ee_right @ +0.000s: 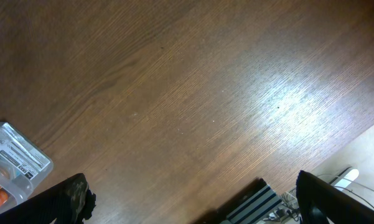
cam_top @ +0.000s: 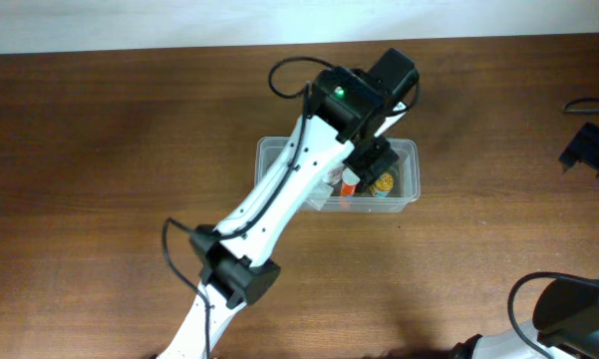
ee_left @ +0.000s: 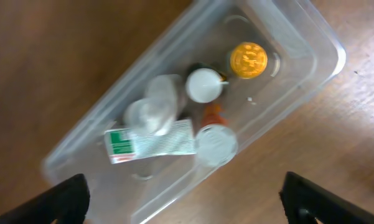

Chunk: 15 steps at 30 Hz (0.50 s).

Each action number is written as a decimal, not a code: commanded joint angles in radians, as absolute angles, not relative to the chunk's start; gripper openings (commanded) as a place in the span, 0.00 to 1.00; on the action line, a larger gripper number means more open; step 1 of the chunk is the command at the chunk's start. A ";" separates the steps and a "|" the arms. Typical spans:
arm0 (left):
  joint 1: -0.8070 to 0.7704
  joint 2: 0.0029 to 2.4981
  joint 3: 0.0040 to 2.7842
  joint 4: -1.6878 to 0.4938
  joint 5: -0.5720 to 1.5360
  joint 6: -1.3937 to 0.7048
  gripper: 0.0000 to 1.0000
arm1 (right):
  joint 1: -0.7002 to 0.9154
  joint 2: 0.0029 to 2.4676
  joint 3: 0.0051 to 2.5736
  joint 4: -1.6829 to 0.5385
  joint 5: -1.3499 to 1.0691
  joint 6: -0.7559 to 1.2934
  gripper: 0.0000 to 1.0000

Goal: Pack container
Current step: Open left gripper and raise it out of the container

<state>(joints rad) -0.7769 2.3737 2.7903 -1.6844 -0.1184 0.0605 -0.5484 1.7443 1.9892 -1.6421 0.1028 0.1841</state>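
The clear plastic container (cam_top: 275,152) sits at the table's middle, mostly under my left arm. In the left wrist view I look straight down into the container (ee_left: 327,57). It holds a gold-capped bottle (ee_left: 248,60), a white-capped bottle (ee_left: 204,85), an orange bottle (ee_left: 215,142), a pale blurry bottle (ee_left: 153,109) and a white-and-green box (ee_left: 150,142). My left gripper (ee_left: 185,208) hangs open above the container's near rim, with nothing between its fingers. My right gripper (ee_right: 199,205) is open over bare wood; a corner of the container (ee_right: 15,163) shows at that view's left edge.
The right arm's middle part is at the bottom right corner. The right gripper hangs over the table's right side. A black striped object (ee_right: 256,202) sits near the table's edge under the right gripper.
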 commanded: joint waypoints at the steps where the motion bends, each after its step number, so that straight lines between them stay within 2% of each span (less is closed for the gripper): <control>1: -0.774 2.236 2.805 -1.688 -0.193 0.065 0.99 | -0.550 1.750 1.986 -1.641 0.097 0.193 0.98; 8: -0.741 2.076 2.789 -1.688 -0.233 0.053 0.99 | -0.550 1.750 1.986 -1.641 0.097 0.192 0.98; 15: -0.613 1.859 2.667 -1.688 -0.233 -0.056 0.99 | -0.550 1.750 1.986 -1.641 0.097 0.193 0.98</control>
<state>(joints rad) -0.6743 1.9564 2.7296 -1.6840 -0.2138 0.0242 -0.5484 1.7443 1.9892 -1.6421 0.1028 0.1837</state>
